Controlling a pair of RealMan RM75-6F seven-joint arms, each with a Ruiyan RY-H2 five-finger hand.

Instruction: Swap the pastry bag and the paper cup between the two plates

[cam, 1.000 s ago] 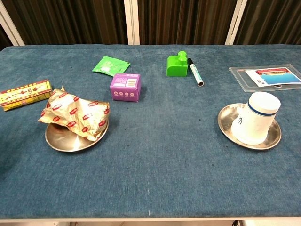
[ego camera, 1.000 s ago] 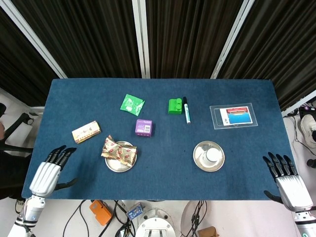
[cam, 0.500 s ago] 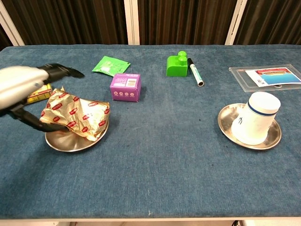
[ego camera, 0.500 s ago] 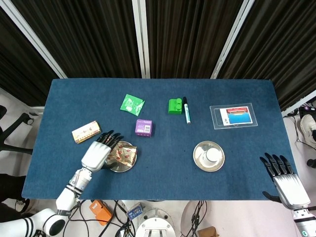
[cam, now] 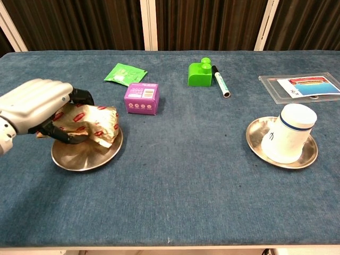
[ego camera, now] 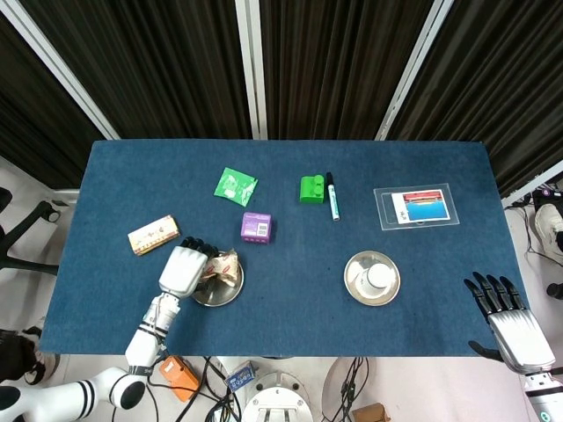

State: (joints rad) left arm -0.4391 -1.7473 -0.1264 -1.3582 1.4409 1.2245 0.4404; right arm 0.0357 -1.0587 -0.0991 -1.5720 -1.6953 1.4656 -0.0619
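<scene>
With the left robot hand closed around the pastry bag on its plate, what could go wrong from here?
1. The left robot hand grips the crinkled pastry bag mostly at one end; the free end may sag or slip out when lifted.
2. The bag overlaps the left plate, so lifting might drag or tip the plate.
3. The right plate is occupied by the upside-down paper cup, so the bag cannot go there yet; carrying it over may knock the cup.

The pastry bag (cam: 90,123) lies on the left plate (cam: 87,158), under the left hand (cam: 37,103). The paper cup (cam: 289,133) stands upside down on the right plate (cam: 254,139). Behind the left plate sits a small box (cam: 142,98). The right hand (ego camera: 515,321) is over the table's (cam: 186,175) right corner.
</scene>
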